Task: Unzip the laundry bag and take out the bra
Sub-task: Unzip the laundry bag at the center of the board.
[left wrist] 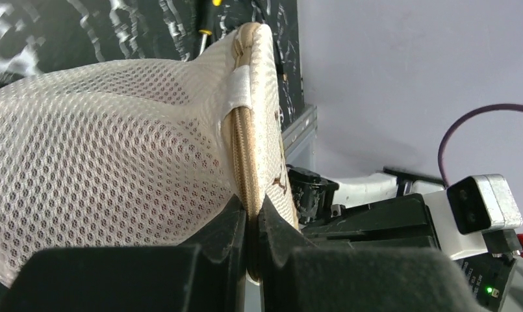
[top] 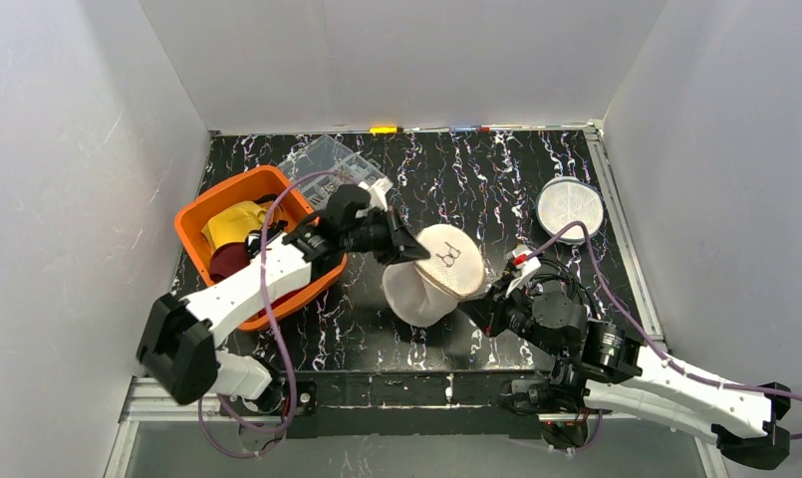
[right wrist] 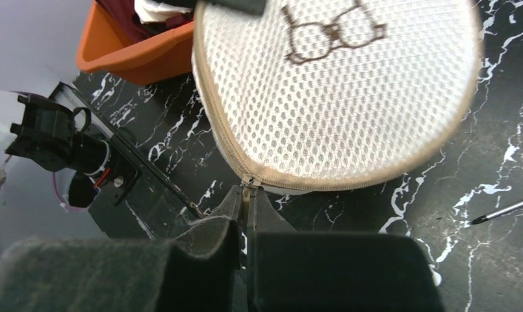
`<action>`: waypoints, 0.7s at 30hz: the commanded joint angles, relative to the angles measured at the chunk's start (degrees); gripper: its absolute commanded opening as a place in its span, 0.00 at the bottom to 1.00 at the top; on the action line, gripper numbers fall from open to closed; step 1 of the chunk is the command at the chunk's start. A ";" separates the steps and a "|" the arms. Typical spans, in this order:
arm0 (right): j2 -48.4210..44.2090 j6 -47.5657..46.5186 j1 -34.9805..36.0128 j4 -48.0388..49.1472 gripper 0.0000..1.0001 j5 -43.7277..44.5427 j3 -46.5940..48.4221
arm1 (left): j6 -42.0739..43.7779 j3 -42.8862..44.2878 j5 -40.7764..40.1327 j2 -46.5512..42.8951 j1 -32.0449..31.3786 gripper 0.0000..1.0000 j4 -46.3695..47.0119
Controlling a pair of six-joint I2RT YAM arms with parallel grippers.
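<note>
Bag: I see a cream mesh laundry bag (top: 431, 276), dome-shaped, with a tan band round its rim.
Print: a brown bra outline (right wrist: 333, 32) on its flat face.
Pose: tipped up on edge, flat face turned up and to the right.
Place: near the orange basket (top: 189, 231), on its right side.
Zip: the zip (right wrist: 245, 182) looks closed along the rim I can see, slider at the low near edge.

Overhead view looking down, both wrist views close on laundry bag (top: 421, 289)
</note>
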 commanded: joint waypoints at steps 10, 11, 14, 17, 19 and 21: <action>1.08 -1.02 0.13 5.42 0.01 -6.90 -4.96 | 3.14 -2.15 10.70 9.35 1.37 0.25 8.35; 0.75 -0.66 0.13 6.05 0.01 -6.39 -6.03 | 2.71 -3.43 9.14 8.15 0.89 0.36 8.38; 0.98 0.27 0.15 8.35 0.01 -6.64 -7.18 | 2.09 -5.90 4.72 3.66 0.53 0.63 6.28; 2.53 1.09 0.15 10.00 0.01 -7.35 -6.93 | 1.28 -7.64 2.73 -1.36 0.15 0.75 4.09; 3.62 1.55 0.15 11.12 0.01 -7.94 -6.58 | 0.72 -8.56 -0.20 -5.31 -1.06 0.80 0.44; 4.76 1.97 0.15 12.61 0.01 -8.39 -6.24 | -0.21 -9.93 -3.94 -9.35 -3.04 0.85 -2.44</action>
